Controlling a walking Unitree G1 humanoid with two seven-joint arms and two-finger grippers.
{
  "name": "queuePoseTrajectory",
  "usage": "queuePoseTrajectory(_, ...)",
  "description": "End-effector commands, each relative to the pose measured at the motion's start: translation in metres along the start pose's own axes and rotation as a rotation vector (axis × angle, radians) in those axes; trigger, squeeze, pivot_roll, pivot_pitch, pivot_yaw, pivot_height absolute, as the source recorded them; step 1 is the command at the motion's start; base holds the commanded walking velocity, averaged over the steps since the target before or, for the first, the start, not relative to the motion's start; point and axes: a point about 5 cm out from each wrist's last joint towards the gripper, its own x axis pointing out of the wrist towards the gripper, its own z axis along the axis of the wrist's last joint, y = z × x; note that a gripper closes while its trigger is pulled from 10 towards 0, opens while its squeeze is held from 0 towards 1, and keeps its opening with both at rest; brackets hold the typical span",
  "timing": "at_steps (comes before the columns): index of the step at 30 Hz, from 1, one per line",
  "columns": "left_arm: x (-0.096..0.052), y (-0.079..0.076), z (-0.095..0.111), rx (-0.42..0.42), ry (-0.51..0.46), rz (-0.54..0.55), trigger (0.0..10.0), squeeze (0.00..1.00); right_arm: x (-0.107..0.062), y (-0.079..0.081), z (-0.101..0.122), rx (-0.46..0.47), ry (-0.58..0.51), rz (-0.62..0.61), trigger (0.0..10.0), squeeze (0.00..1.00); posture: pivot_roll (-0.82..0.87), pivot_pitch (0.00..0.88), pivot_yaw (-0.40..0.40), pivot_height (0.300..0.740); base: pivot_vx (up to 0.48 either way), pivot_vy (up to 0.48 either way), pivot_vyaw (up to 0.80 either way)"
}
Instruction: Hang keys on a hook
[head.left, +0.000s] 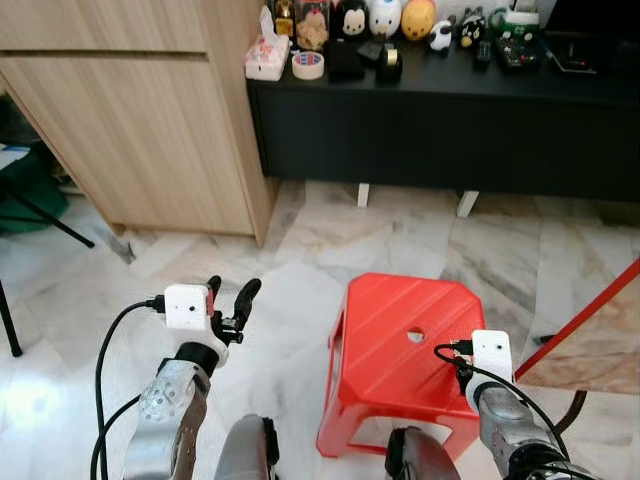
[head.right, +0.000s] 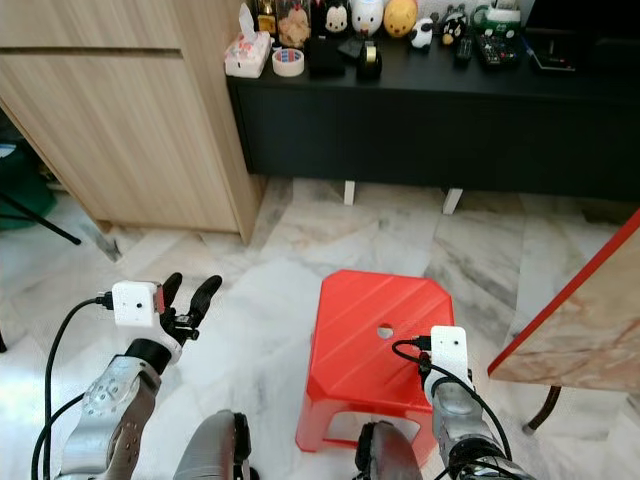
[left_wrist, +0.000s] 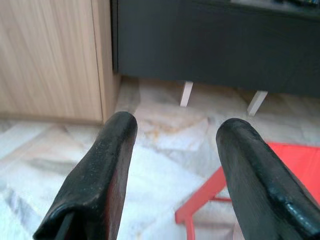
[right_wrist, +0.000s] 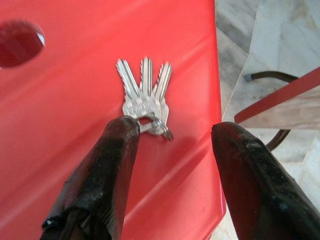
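On red stool (right_wrist: 75, 100): keys (right_wrist: 145, 95) between spread right claw (right_wrist: 170, 145) fingers.

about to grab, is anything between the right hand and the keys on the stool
Nothing visible is in the way. The keys lie flat on the red stool, and the right hand is open just over them, one finger right by the key ring, the other off to the side.

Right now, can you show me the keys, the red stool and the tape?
keys (right_wrist: 145, 100), right wrist view, on the key heads.
stool (head.left: 400, 350), left eye view, on its seat.
tape (head.left: 308, 65), left eye view, on the roll's rim.
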Motion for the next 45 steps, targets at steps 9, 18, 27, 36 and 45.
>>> queuePoseTrajectory(9,-0.01,0.002,0.002,0.009,0.029,0.007,10.0,0.0,0.001,-0.006,0.002,0.047,0.01,-0.024,10.0,0.0,0.13,0.241,-0.013,0.627,0.0,0.0,0.0)
queuePoseTrajectory(18,-0.009,0.001,0.006,0.027,0.033,-0.005,10.0,0.0,0.003,-0.001,0.026,0.103,-0.098,0.023,10.0,0.0,0.13,0.241,-0.009,0.627,0.0,0.0,0.0)
queuePoseTrajectory(27,-0.006,-0.001,0.006,0.036,0.039,-0.015,10.0,0.0,0.001,0.021,0.028,0.086,-0.1,0.101,10.0,0.0,0.14,0.228,-0.007,0.627,0.0,0.0,0.0)
queuePoseTrajectory(36,-0.004,0.001,0.007,0.044,0.035,-0.01,10.0,0.0,0.003,0.011,0.043,0.107,-0.158,0.071,10.0,0.0,0.14,0.22,-0.007,0.627,0.0,0.0,0.0)
queuePoseTrajectory(45,-0.002,0.0,0.008,0.046,0.033,-0.012,10.0,0.0,0.005,0.004,0.056,0.055,-0.186,0.031,10.0,0.0,0.14,0.224,-0.004,0.627,0.0,0.0,0.0)
